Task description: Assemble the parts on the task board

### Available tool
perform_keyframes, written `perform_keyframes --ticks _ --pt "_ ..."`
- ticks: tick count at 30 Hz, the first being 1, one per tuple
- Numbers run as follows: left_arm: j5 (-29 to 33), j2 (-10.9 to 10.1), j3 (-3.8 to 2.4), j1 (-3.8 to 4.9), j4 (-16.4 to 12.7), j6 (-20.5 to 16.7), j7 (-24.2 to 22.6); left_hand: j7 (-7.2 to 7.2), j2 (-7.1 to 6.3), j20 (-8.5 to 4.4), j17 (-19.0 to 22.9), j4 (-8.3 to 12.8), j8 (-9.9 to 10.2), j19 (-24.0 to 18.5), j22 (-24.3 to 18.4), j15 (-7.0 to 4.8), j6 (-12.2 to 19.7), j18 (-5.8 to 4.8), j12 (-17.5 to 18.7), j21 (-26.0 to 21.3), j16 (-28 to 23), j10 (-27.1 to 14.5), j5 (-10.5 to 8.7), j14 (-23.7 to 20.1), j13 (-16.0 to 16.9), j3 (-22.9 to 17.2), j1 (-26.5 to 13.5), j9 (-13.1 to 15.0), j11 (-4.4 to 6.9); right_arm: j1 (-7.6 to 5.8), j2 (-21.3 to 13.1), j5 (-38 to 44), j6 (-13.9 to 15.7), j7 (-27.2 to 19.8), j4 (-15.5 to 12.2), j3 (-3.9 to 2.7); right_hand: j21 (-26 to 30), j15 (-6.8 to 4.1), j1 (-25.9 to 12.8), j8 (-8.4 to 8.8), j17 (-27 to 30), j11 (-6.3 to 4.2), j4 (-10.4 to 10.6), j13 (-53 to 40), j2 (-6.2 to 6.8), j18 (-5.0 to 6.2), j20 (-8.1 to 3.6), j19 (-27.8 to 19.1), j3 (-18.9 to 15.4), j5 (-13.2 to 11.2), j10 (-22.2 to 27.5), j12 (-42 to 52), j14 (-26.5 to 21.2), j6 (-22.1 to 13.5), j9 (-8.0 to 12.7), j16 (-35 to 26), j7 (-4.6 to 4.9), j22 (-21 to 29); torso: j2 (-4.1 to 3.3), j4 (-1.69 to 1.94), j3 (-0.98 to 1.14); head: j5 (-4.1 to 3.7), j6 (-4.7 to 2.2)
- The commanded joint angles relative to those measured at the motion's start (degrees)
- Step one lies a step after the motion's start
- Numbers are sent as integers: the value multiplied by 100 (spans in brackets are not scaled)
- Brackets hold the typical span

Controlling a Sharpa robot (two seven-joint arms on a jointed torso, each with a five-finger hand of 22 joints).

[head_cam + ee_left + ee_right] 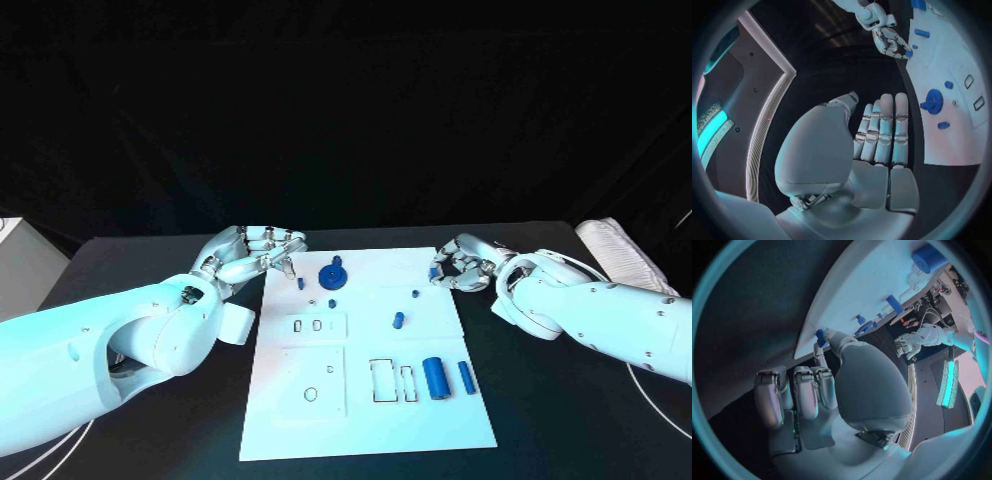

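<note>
Flanking task board (pixel 361 420): left hand (pixel 257 252) fingers held together, empty; right hand (pixel 464 262) pinching small blue part (pixel 436 271)

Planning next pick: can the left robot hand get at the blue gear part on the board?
Probably yes. The left robot hand sits at the board's far left corner, the gear lies close beside it, with only a small blue part between them.

Black tabletop (pixel 577 420) under everything. White padded, quilted-looking object (pixel 623 255) at far right edge of tabletop. White box-like object (pixel 22 262) at far left, just off the tabletop edge. Thin white cable (pixel 656 405) curving along near right. Dark backdrop behind.
</note>
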State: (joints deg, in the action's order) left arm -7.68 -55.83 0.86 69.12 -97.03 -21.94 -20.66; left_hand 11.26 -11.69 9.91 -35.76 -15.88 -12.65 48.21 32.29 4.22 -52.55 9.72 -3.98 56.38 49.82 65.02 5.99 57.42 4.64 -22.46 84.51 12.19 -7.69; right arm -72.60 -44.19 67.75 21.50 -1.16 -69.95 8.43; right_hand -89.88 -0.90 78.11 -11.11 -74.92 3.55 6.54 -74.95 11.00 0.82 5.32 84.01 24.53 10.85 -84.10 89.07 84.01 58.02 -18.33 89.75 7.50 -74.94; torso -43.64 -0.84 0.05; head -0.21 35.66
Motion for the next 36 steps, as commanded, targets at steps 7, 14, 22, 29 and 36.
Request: perform_keyframes --ticks 7,14,22,29,36 --pt "11 -2 -3 3 -10 98 -23 17 10 -1 5 -12 -19 -19 5 -12 37 75 -26 18 20 -22 -36 -38 5 -34 -33 5 -16 8 34 85 234 89 -18 3 -12 -76 -98 -69 -1508 -79 25 -1470 -51 -82 -72 599 51 -22 -556 56 599 111 -19 25 -33 -1506 0 1 -2 9 9" --pt "11 -5 -4 3 -8 101 -22 17 10 -1 5 -12 -19 -19 5 -12 37 75 -26 18 20 -22 -36 -38 5 -34 -33 5 -16 6 26 135 573 221 -141 1 -12 -80 -136 -78 -1508 -88 44 -1483 -52 -82 -81 599 51 -23 -569 70 599 120 -21 25 -39 -1506 5 -4 2 22 11" --pt "8 -5 -4 3 22 102 -19 18 9 0 8 -11 -20 -29 12 -11 39 75 -27 30 25 -23 -37 -41 6 -37 -34 8 -17 -81 -87 179 850 531 -606 -20 -12 -77 -150 -86 -1508 -96 52 -1485 -68 -82 -83 599 61 -20 -571 72 599 129 -23 25 -44 -1506 28 -5 -8 32 24" --pt "8 21 -3 3 94 108 -12 18 9 0 8 -11 -20 -29 12 -11 39 75 -27 30 25 -23 -37 -41 6 -37 -34 8 -17 -170 -124 316 997 938 -1324 -31 -12 -72 -159 -95 -1508 -104 58 -1490 -89 -82 -83 599 77 -18 -576 77 599 137 -26 25 -49 -1506 61 -21 -17 50 39" --pt "7 68 -2 3 176 121 4 18 9 0 8 -11 -20 -29 12 -11 39 75 -27 30 25 -23 -37 -41 6 -37 -34 8 -17 -135 80 634 1072 1253 -1838 -27 -12 -71 -157 -100 -1508 -107 56 -1490 -98 -82 -83 599 86 -16 -575 77 599 141 -27 25 -52 -1506 99 -1 -28 80 94"
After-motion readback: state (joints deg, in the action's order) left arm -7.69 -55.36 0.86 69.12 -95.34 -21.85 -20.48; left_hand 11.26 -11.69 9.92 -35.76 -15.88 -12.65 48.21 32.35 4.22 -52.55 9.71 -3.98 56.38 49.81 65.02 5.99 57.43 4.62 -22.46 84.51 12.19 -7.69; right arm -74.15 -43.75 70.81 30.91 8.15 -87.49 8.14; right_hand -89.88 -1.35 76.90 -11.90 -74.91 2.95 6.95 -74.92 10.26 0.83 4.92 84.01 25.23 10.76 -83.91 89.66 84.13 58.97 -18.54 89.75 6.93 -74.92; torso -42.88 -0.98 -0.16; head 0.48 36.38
